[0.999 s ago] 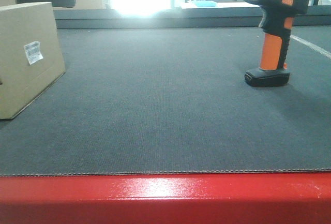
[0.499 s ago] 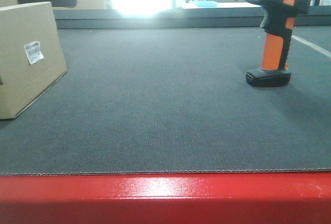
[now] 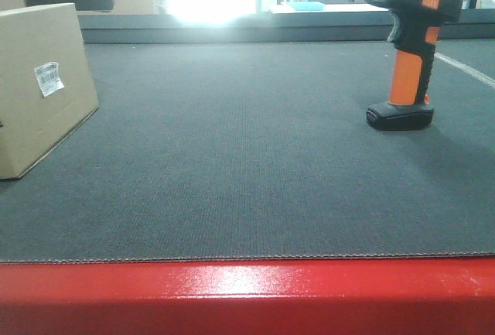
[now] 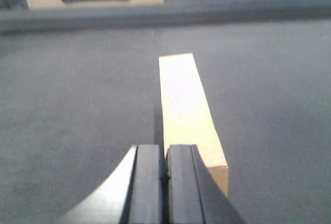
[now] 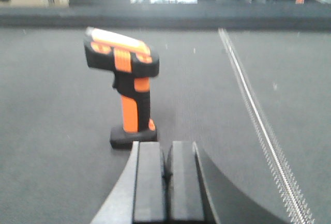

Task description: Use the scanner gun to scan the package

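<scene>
Nothing has moved — one package, one scanner gun; both grippers' fingers pressed together.

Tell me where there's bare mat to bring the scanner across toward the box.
The widest free patch is the grey mat between the package at its left edge and the scanner gun standing upright at right. The strip along the red front edge is bare too. Nowhere is crowded.

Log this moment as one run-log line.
stage: pre-grasp | left gripper: shut, in front of package | right gripper: shut, in front of scanner gun | scanner gun: upright on mat, untouched
</scene>
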Tool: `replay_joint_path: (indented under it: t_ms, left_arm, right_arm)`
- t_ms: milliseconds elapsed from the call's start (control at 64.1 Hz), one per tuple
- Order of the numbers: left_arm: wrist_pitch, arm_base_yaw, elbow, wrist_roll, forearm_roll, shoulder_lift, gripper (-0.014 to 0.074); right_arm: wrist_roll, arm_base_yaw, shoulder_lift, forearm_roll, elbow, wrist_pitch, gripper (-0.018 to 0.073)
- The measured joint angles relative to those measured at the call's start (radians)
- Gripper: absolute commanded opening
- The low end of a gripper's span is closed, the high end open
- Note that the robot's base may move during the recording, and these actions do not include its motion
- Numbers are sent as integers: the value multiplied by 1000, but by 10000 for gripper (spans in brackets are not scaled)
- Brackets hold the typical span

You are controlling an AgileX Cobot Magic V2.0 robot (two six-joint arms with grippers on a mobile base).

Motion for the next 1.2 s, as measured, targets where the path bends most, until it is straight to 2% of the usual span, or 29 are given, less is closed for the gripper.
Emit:
replay_joint_path:
  t_ms: [172,312,1202]
  left_arm:
    - [-54,0,90,0,0,-147,-111]
    - [-59,0,113,0,0,-204,-111]
    - [-56,0,125,0,0,-227,-111]
  right_arm:
    - [0,0,-155,0,0,37,-153]
    - [0,0,-197,0,0,44,-153]
    - [0,0,-199,0,0,47,-153]
